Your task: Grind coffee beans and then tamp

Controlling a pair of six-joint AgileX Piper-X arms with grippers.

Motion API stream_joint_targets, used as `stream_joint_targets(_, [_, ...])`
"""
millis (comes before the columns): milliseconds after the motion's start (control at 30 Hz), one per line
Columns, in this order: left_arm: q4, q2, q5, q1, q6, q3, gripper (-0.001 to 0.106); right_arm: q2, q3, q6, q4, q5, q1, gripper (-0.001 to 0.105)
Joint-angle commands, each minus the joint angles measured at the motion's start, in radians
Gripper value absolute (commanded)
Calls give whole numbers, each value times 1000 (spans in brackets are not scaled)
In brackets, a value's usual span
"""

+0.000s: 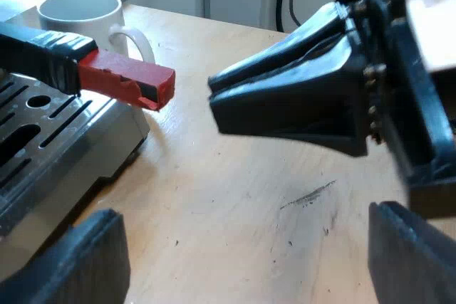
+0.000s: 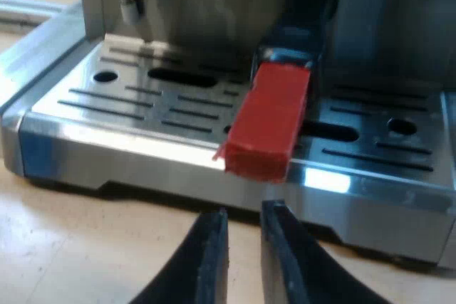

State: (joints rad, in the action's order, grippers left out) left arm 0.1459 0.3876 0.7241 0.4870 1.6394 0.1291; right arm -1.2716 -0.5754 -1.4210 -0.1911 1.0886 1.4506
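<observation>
The right end effector (image 2: pixel 244 213), slightly open and empty, sits just short of the holder's red handle end (image 2: pixel 269 124), which juts from the machine (image 2: pixel 85 115), seemingly locked in for grinding, while the left end effector (image 1: pixel 242 218) hangs released near that handle.

I can read no lettering, brand, number or sign from either wrist view: the mug (image 1: pixel 78 12), the red end of the handle (image 2: pixel 269 122) and the machine's slotted metal tray (image 2: pixel 142 105) all look plain to me.
</observation>
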Motion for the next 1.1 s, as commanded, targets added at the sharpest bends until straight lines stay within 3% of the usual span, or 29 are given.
stream_joint_targets(33, [-25, -1, 7, 3, 0, 8, 71, 44, -7, -2, 2, 61, 21, 21])
stream_joint_targets(100, [-30, -1, 7, 3, 0, 8, 71, 73, -7, -2, 10, 65, 22, 31])
stream_joint_targets(233, [-53, -1, 7, 3, 0, 8, 71, 136, -7, -2, 19, 67, 22, 67])
stream_joint_targets(300, [-55, -1, 7, 3, 0, 9, 71, 159, -7, -2, 19, 67, 22, 73])
stream_joint_targets(500, [-55, -1, 7, 3, 0, 8, 71, 190, -64, -2, 142, 59, 19, 71])
stream_joint_targets(600, [-55, -1, 7, 3, 0, 8, 71, 190, -161, 62, 344, 18, 6, 71])
stream_joint_targets(667, [-55, -1, 12, 3, 0, 8, 71, 190, -204, 125, 443, -41, -19, 71])
stream_joint_targets(733, [-55, -1, 13, 3, 0, 8, 71, 188, -263, 242, 612, -143, -73, 71])
stream_joint_targets(867, [-55, -1, 13, 3, 0, 8, 71, 188, -320, 353, 787, -307, -178, 71])
stream_joint_targets(1033, [-55, -1, 13, 3, 0, 8, 71, 151, -387, 359, 881, -494, -296, 71])
stream_joint_targets(1100, [-55, -1, 13, 3, 0, 8, 71, 126, -410, 359, 884, -512, -310, 71])
